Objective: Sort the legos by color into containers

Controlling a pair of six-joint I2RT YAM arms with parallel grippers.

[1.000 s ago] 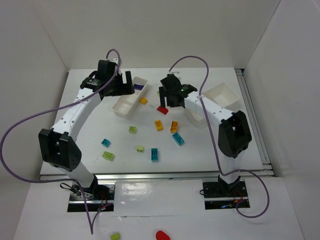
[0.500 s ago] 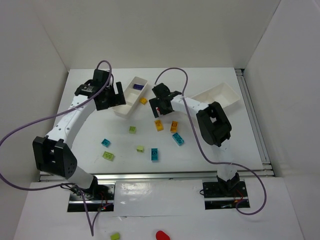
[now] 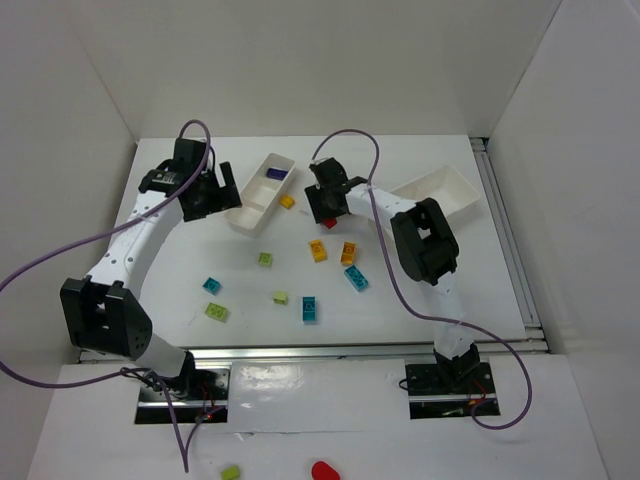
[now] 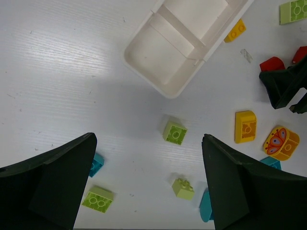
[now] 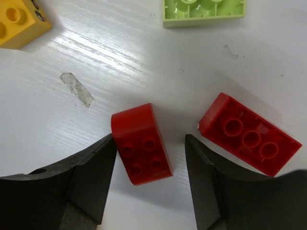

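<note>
Near part of the bench [image 3: 390,315]: loose legos [image 3: 280,297] lie apart from one another, among them a cyan brick [image 3: 310,309], a lime brick [image 3: 217,312] and, slightly farther, a yellow brick [image 3: 317,250]. Middle: the right hand [image 5: 148,139] sits low over the bench, closing, its fingers [image 5: 91,177] standing either side of a curved red brick [image 5: 141,143] without clamping it; a long red brick [image 5: 249,140] lies just outside one finger. Left of it: the left hand [image 4: 148,139] hangs above the bench, spread wide and grasping nothing. Far: the left tray [image 3: 250,208], holding a purple brick [image 3: 275,174] in its far compartment, and the right tray [image 3: 445,185], well apart to the right, its contents not discernible from here.
</note>
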